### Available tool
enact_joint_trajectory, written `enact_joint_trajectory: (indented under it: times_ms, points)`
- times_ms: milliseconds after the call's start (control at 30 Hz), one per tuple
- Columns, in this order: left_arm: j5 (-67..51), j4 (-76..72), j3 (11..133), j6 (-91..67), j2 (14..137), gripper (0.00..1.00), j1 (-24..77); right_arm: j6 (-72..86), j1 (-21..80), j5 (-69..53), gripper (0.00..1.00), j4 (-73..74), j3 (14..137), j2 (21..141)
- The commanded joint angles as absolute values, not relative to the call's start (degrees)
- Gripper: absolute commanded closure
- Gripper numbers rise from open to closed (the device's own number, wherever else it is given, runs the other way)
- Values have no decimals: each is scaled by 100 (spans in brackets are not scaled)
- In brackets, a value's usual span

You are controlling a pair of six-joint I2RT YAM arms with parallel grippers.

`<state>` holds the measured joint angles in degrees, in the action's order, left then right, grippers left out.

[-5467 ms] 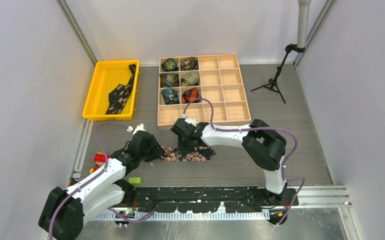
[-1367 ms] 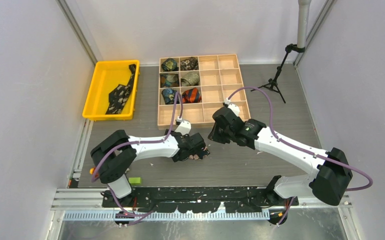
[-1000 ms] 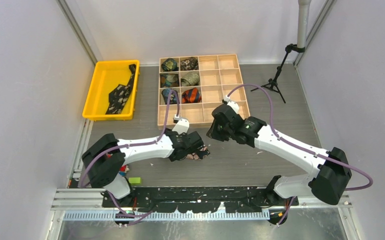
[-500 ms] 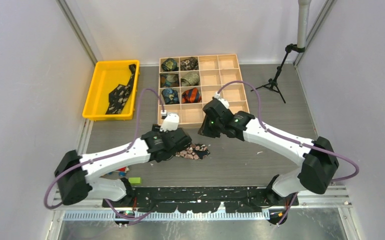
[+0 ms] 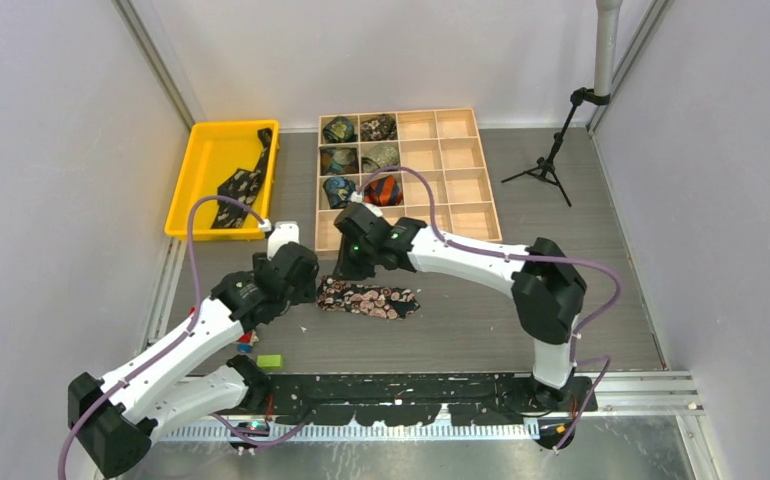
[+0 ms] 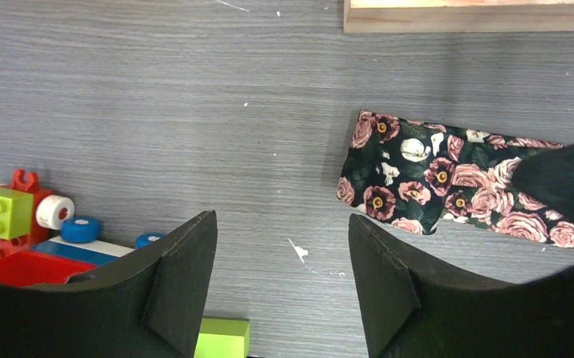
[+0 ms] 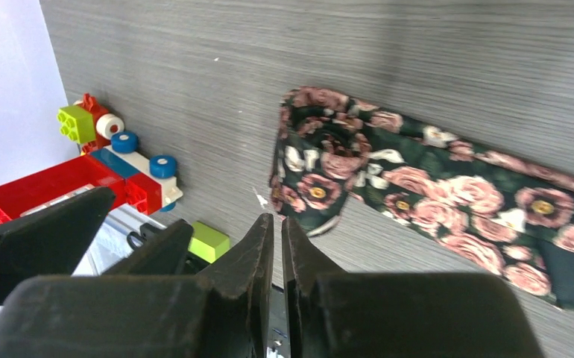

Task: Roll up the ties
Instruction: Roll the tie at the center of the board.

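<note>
A dark floral tie lies as a flat strip on the grey table, its left end loosely curled. My left gripper hovers just left of that end. In the left wrist view it is open over bare table, with the tie up to its right. My right gripper hangs over the tie's left end. Its fingers are shut with nothing between them. A second dark tie lies in the yellow tray. Several rolled ties sit in the wooden box.
Toy bricks and a loose green brick lie by the table's left front edge, close to my left gripper. The wooden box's front wall stands just behind the tie. A small tripod is at the back right.
My left arm pulled back to the left off the tie and its jaws widened. My right arm swung left over the tie's left end. The tie now shows as a longer flat strip.
</note>
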<state>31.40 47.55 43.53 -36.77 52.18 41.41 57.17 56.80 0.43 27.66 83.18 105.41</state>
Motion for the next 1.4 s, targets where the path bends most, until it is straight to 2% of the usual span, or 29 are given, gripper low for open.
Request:
enact_joint_trajectory:
  times_ms: [0, 333, 800, 967, 1200, 1367]
  points:
    - [2778, 4579, 4333, -3496, 5054, 33, 3938, 5724, 5793, -257, 85, 2656, 8983, 10924]
    - [2699, 4514, 4264, -3457, 5036, 33, 3841, 5765, 5840, -384, 86, 2646, 9110, 11439]
    - [2378, 4203, 4119, -3403, 5098, 35, 3785, 5663, 5816, -86, 87, 2657, 8394, 11194]
    - [1888, 3778, 3919, -3331, 5107, 32, 3673, 5637, 5762, -18, 88, 2639, 8120, 11060]
    - [470, 3174, 3696, -3188, 5447, 27, 3080, 5604, 5711, -18, 88, 2568, 7952, 10920]
    - [37, 2966, 3662, -3088, 5635, 27, 2783, 5620, 5713, -18, 87, 2549, 7984, 10708]
